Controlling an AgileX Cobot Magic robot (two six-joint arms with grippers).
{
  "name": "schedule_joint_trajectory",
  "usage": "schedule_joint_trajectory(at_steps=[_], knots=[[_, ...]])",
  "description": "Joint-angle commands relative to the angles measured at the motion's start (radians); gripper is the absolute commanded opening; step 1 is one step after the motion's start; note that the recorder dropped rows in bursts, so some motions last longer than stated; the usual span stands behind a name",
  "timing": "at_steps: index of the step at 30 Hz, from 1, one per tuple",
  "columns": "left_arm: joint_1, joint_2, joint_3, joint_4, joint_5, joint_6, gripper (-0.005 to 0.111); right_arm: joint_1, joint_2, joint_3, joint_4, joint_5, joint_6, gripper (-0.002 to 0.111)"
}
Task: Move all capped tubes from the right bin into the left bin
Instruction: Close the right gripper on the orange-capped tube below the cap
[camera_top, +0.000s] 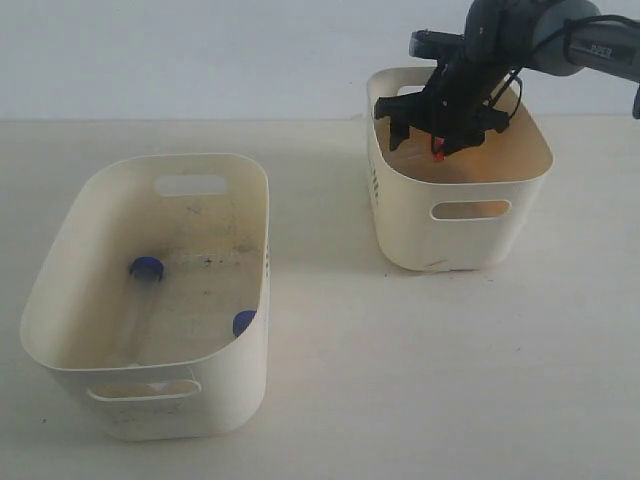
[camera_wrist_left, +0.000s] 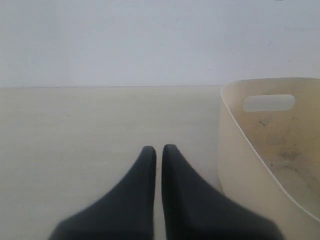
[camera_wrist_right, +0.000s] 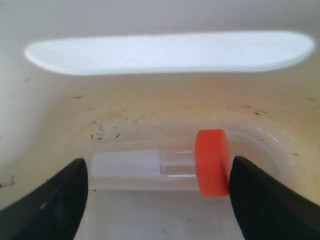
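Note:
My right gripper (camera_top: 440, 150) reaches down into the right bin (camera_top: 470, 240). An orange-red capped tube (camera_wrist_right: 165, 167) lies crosswise between its fingers. The cap (camera_top: 438, 152) is near one finger and the clear end is near the other, so the gripper (camera_wrist_right: 159, 175) is closing on the tube end to end, close to the bin's floor. Two blue-capped tubes (camera_top: 147, 267) (camera_top: 243, 322) lie in the left bin (camera_top: 150, 160). My left gripper (camera_wrist_left: 159, 149) is shut on nothing, high over the table beside the left bin (camera_wrist_left: 235, 150). It is out of the exterior view.
The two cream bins stand apart on a pale table (camera_top: 330, 340). A slot handle (camera_wrist_right: 170, 52) of the right bin's wall faces the right wrist camera. A pale wall (camera_top: 200, 50) runs behind the table.

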Motion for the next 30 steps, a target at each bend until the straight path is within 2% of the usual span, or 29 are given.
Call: schedule_joint_trajectory(at_steps=[1,12,19,26,30], knots=[[0.0,-0.004,-0.003,-0.002,-0.015,-0.002,0.004,-0.004,-0.009,0.003,-0.026,-0.026,0.1,0.073],[0.0,-0.004,-0.003,-0.002,-0.019,-0.002,0.004,0.009,0.04,0.005,-0.085,-0.024,0.111,0.073],[0.0,-0.004,-0.003,-0.002,-0.019,-0.002,0.004,0.011,0.042,0.005,-0.093,0.004,-0.029,0.073],[0.0,-0.004,-0.003,-0.002,-0.017,-0.002,0.004,0.011,0.042,0.005,-0.093,0.09,-0.018,0.073],[0.0,-0.004,-0.003,-0.002,-0.017,-0.002,0.004,0.011,0.034,0.005,-0.124,0.063,-0.014,0.073]])
